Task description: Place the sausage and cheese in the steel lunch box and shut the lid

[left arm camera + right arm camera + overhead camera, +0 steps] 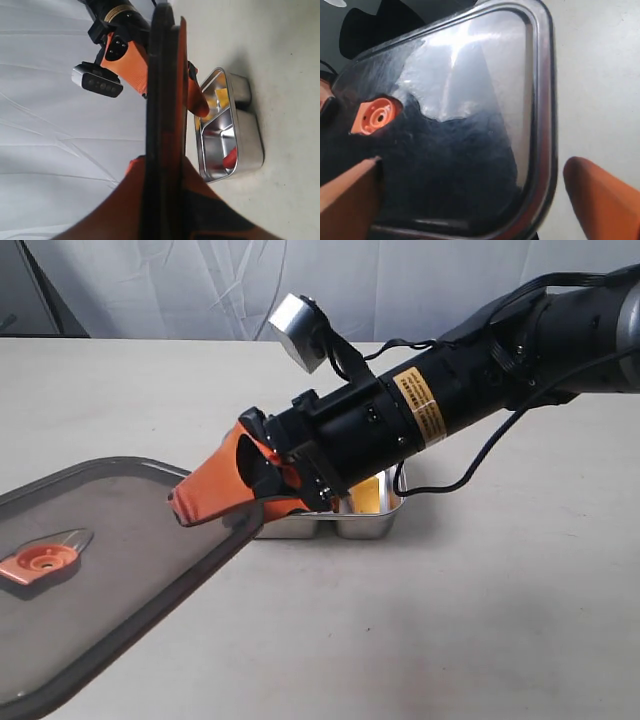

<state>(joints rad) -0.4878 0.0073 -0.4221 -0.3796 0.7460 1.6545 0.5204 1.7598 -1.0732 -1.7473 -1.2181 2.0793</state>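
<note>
The dark smoky lid (110,600) hangs tilted in the air at the left, its orange valve tab (40,562) facing up. My left gripper (161,162) is shut on the lid (162,75), which shows edge-on between the orange fingers. My right gripper (215,498) reaches across and stands open at the lid's near corner; its fingers (600,195) are spread wide around the lid's rim (542,125). The steel lunch box (365,525) sits on the table behind the right gripper. Inside the box (245,145), the cheese (218,97) lies in one compartment and the sausage (230,157) in the other.
The right arm (480,380) and its silver wrist camera (300,330) stretch over the box from the right. A black cable (470,475) loops beside the box. The beige table (480,620) spreads to the front and right, and a white curtain hangs behind.
</note>
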